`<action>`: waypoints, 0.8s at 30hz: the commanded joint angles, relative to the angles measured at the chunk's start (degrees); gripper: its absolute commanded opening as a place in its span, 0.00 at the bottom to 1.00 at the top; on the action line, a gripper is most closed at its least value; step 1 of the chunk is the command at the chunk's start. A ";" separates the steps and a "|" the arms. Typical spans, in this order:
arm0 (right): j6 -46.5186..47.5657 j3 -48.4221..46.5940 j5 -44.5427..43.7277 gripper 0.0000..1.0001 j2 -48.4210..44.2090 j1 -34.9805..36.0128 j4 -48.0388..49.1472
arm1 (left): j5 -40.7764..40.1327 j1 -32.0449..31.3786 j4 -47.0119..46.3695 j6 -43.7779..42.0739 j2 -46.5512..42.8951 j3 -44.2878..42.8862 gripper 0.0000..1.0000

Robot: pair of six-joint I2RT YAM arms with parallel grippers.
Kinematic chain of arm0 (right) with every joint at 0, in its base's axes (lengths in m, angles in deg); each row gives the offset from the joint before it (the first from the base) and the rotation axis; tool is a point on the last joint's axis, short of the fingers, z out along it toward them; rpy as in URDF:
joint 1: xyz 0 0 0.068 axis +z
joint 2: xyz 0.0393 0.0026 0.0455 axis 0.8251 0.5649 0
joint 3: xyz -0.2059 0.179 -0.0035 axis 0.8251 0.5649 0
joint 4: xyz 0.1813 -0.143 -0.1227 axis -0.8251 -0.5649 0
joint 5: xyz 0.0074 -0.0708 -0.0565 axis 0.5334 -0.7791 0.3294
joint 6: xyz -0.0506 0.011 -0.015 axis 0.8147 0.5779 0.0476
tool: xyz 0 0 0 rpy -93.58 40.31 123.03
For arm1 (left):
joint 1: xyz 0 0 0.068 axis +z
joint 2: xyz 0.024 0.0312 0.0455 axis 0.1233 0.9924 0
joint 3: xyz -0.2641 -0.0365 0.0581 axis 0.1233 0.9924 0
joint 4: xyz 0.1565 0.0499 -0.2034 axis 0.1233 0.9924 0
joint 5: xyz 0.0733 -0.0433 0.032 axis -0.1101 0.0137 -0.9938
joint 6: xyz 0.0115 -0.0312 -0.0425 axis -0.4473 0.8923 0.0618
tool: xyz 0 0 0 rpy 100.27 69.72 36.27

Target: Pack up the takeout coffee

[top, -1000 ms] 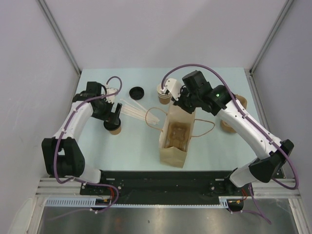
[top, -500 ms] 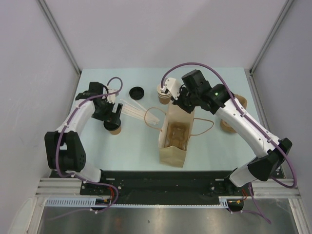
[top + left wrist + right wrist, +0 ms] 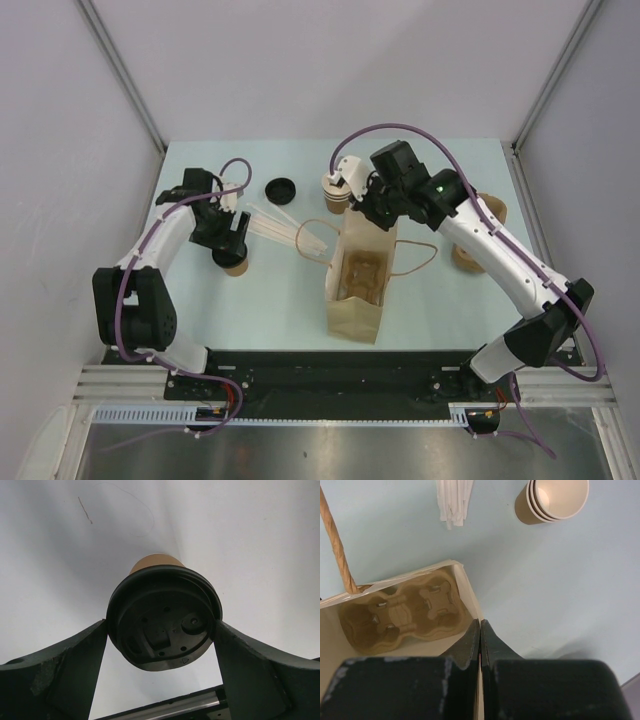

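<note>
The takeout coffee [image 3: 234,261], a small brown cup with a black lid, stands on the table at the left. My left gripper [image 3: 231,244] is over it. In the left wrist view the fingers [image 3: 85,655] are at both sides of the lid [image 3: 162,622], but my left gripper [image 3: 161,626] is only starting to close on it. The open paper bag [image 3: 360,285] stands in the middle with a pulp cup carrier [image 3: 400,612] at its bottom. My right gripper [image 3: 372,214] is shut on the bag's far rim [image 3: 466,587], jaws closed flat on the paper [image 3: 480,626].
A stack of lidless brown cups [image 3: 336,192] stands just behind the bag and shows in the right wrist view [image 3: 552,500]. A loose black lid [image 3: 280,189] lies at the back. White wrapped straws [image 3: 290,230] lie between cup and bag. Brown items [image 3: 470,256] sit at right.
My right gripper has stayed almost still at the bag's rim. My left arm has settled a little at the cup, which stays where it was.
</note>
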 commanded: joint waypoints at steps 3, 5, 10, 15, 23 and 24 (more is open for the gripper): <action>-3.57 -3.05 0.32 0.00 0.12 -0.70 0.86 | 0.96 0.07 -1.18 1.04 0.68 0.28 0.89; -4.01 -3.14 0.58 0.00 0.04 -0.88 0.86 | 1.83 0.07 -1.17 1.47 1.12 0.46 0.88; -4.45 -3.67 0.85 0.00 0.65 -1.14 0.95 | 2.89 0.07 -1.00 1.74 1.29 0.99 0.74; -5.33 -3.84 1.02 0.00 1.00 -1.23 1.12 | 3.07 0.07 -0.30 0.95 -0.02 0.37 0.57; -5.60 -4.02 1.37 0.00 0.92 -1.41 2.26 | 3.42 0.07 1.46 -0.80 -2.22 -0.77 0.35; -5.60 -4.02 1.46 0.00 0.74 -1.41 2.53 | 3.51 0.07 1.64 -0.89 -2.83 -1.12 0.30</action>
